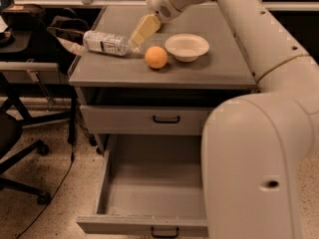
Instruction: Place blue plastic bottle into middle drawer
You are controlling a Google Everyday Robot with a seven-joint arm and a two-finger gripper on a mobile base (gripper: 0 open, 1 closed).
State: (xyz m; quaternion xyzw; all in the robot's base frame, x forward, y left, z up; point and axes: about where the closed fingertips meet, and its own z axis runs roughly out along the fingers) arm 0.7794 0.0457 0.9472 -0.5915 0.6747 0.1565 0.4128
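Observation:
The blue plastic bottle (pixel 107 42) lies on its side at the left of the grey cabinet top (pixel 219 68), cap end toward the right. My gripper (pixel 140 34) reaches down from the upper middle, its cream fingertips at the bottle's cap end, just above and left of an orange (pixel 156 57). The middle drawer (pixel 149 183) is pulled out at the bottom, a wide grey tray with nothing in it and a small black handle (pixel 165 231) on its front.
A white bowl (pixel 187 47) stands right of the orange. A shallower shut drawer front (pixel 144 119) is above the open one. My arm's large white body (pixel 254 148) covers the right side. An office chair (pixel 20 133) and desk stand at left.

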